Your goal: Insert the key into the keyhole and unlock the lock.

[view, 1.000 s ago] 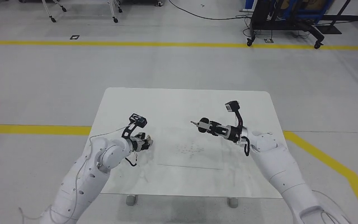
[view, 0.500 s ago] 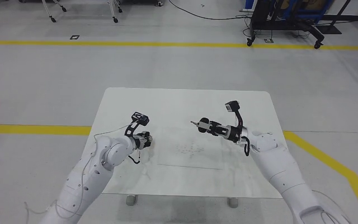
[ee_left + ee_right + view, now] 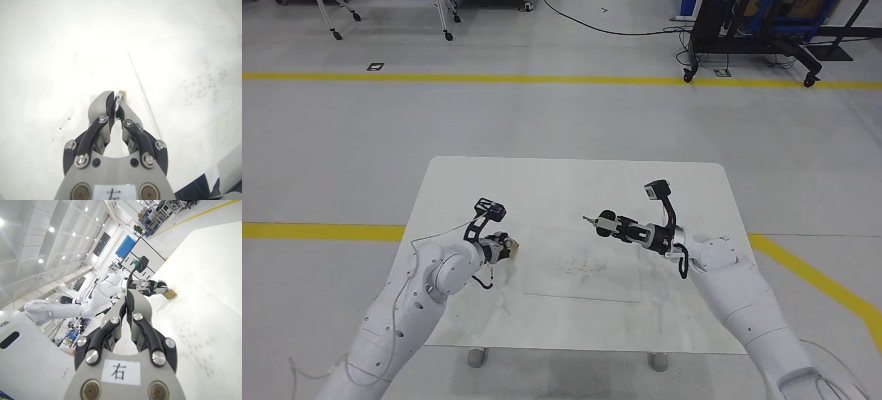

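A small brass padlock (image 3: pixel 170 293) hangs by its silver shackle (image 3: pixel 117 106) in my left gripper (image 3: pixel 115 97), which is shut on the shackle. The brass body (image 3: pixel 513 246) pokes out past the fingertips, low over the left part of the white table (image 3: pixel 572 185); whether it touches the top I cannot tell. My right gripper (image 3: pixel 600 222) is held above the table's middle, shut on a thin key (image 3: pixel 587 218) whose tip points left toward the padlock. In the right wrist view the closed fingers (image 3: pixel 130 302) hide the key, and the left gripper (image 3: pixel 160 287) is farther off.
A faint straight seam (image 3: pixel 143 94) runs across the table beside the padlock. A patch of small dark specks (image 3: pixel 582 265) marks the middle. The table's front edge (image 3: pixel 572 350) lies close to both arms. Open floor with yellow lines (image 3: pixel 542 78) surrounds the table.
The left gripper has shifted slightly right and turned, so the padlock's brass body now shows past its fingertips in the top view. The right arm has stayed still.
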Tool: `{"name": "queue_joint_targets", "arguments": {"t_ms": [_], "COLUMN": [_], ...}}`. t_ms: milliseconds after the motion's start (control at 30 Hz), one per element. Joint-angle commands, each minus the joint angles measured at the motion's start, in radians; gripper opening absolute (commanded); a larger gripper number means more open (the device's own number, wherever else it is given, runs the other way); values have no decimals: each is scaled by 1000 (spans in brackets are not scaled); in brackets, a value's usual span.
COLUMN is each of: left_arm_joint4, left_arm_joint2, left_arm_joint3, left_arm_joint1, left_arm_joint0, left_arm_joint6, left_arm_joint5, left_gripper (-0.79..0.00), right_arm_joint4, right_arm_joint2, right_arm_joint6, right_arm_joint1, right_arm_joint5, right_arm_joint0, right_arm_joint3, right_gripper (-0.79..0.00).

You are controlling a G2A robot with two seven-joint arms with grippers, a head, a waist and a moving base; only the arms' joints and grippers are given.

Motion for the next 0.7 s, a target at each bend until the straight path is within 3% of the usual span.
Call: {"name": "queue_joint_targets", "arguments": {"t_ms": [0,133,300,667], "left_arm_joint4": [-33,-142,-379,-392], "left_arm_joint2": [-23,-89,-168,-172], "left_arm_joint3": [-6,-12,32,38], "left_arm_joint1": [1,6,12,12], "left_arm_joint0": [12,56,101,102], "left_arm_joint6": [63,201,296,294], "left_arm_joint5": [-23,-117,-330,-341], "left_gripper": [-785,-785,-785,-785], "right_arm_joint4": [0,0,0,0], "right_arm_joint2": [0,0,0,0], "right_arm_joint6": [0,0,0,0], "right_arm_joint1": [0,0,0,0], "right_arm_joint5": [0,0,0,0], "right_arm_joint0": [0,0,0,0], "right_arm_joint3": [0,0,0,0], "right_gripper": [-785,-785,-785,-785]}}
